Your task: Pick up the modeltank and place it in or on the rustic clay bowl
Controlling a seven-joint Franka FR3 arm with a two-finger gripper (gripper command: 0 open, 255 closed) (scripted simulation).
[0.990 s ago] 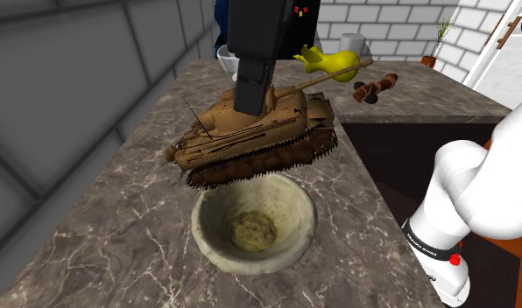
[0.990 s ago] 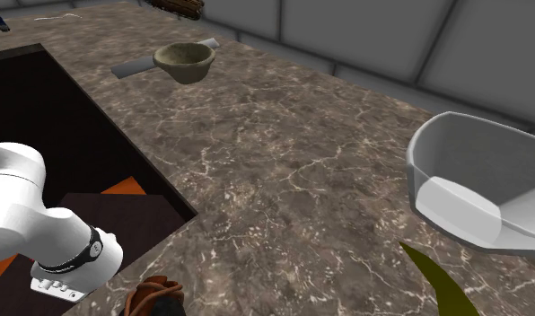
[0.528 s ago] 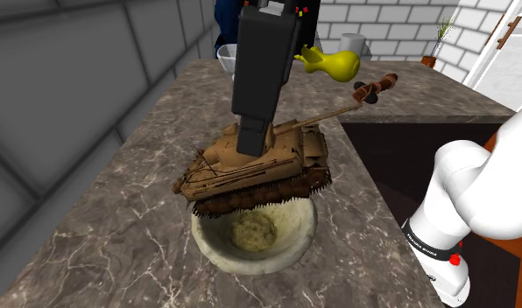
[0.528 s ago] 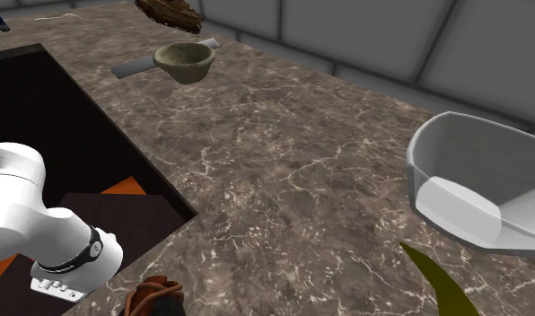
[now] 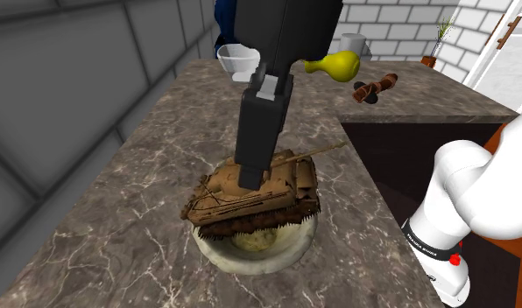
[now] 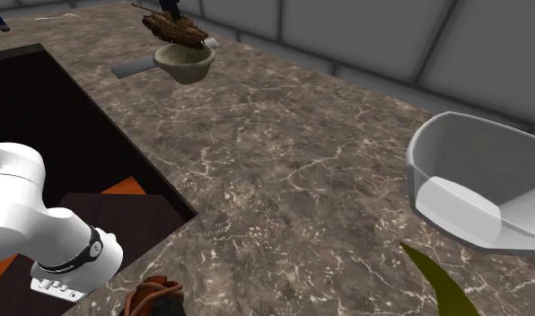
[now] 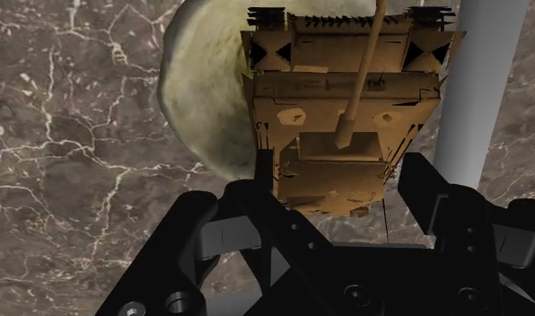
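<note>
**Tank held over the bowl's mouth**

A brown marbled desk (image 5: 119, 219) runs along a grey panelled wall, with white brick at the far end. In the shoulder view a pale, rough-looking clay bowl (image 5: 250, 260) stands near the desk's near end, just left of a dark sunken opening (image 5: 408, 157). The brown model tank (image 5: 277, 185) lies across the bowl's mouth, its tracks down at the level of the rim and covering most of the hollow. Whether the tracks touch the rim cannot be told. Its barrel points far and to the shoulder view's right, slightly raised.

The black tool (image 5: 250, 179) comes down from above and pinches the tank. In the wrist view its fingers (image 7: 257, 193) press against either side of the hull.

At the far end sit a white cup (image 5: 237, 61), a yellow gourd-shaped thing (image 5: 338, 64) and a small reddish-brown item (image 5: 376, 86).
</note>
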